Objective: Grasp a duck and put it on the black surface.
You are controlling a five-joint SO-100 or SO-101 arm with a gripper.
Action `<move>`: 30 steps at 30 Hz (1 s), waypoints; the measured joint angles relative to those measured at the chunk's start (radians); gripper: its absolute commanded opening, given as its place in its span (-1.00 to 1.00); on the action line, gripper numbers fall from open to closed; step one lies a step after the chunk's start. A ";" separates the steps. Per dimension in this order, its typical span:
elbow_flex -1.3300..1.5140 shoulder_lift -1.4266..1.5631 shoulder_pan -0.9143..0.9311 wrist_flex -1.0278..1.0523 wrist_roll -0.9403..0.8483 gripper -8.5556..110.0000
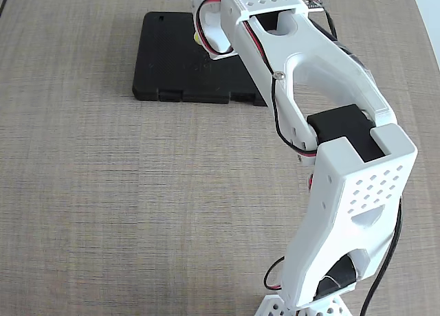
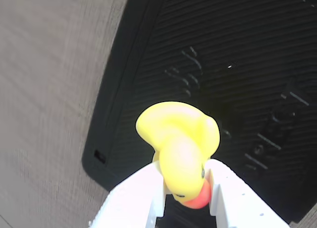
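1. Your duck (image 2: 178,139) sits pinched between the white fingers (image 2: 138,198) in the wrist view, beak toward the camera, body out over the black surface (image 2: 237,64).
2. The gripper (image 2: 185,188) is closed on the duck's head end.
3. In the fixed view the arm (image 1: 344,192) reaches over the black surface (image 1: 165,62); only a yellow sliver (image 1: 196,38) shows there.
4. The slab lies on the wood-grain table (image 1: 103,192).

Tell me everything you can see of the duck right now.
The duck is small, bright yellow, smooth and rubbery-looking, with a red-orange beak and a dark eye. In the wrist view it is clamped at the head between the white fingers of the gripper, beak toward the camera, over the black surface. The fixed view shows only a yellow sliver.
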 measured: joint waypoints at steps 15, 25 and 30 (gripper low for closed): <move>0.075 -0.002 -0.005 -0.109 0.000 -0.62; 0.087 -0.002 -0.005 -0.109 0.002 -0.48; 0.176 0.098 0.000 -0.109 0.002 -0.48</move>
